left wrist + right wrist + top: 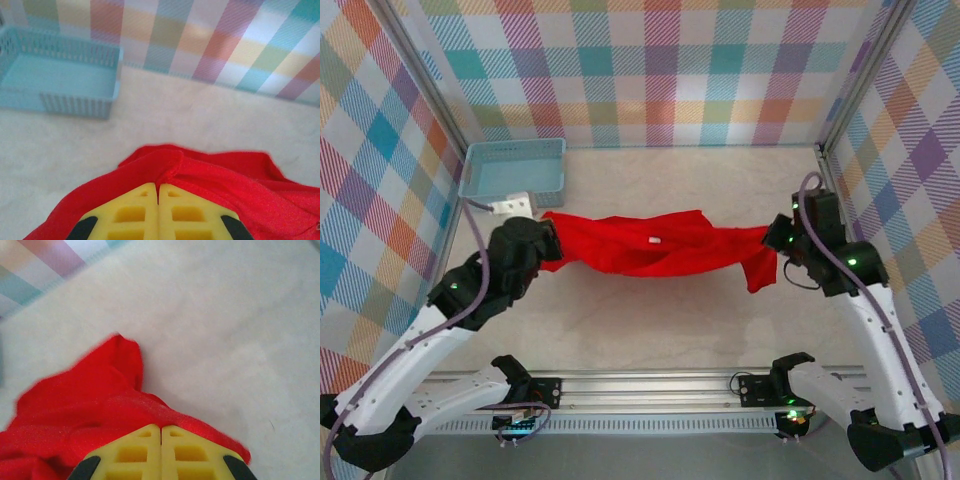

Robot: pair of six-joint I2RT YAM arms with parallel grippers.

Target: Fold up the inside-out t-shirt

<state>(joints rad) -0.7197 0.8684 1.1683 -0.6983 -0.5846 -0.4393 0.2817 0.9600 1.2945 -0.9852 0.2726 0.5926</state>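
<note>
Two pincers: left pincer (551,245) 9 o'clock, right pincer (774,238) 3 o'clock, both clenched on t-shirt (660,250).
Stretch: probably to flatten it.

No lettering, brand, number or sign can be read anywhere in these views. The small white tag (655,241) on the inside-out t-shirt (615,252) is too small and blurred to show any print.

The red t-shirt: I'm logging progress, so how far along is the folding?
Done: left gripper and right gripper are each shut on an end of the t-shirt. In hand: it is stretched between them, bunched. Left: every fold; none is visible yet.
</note>
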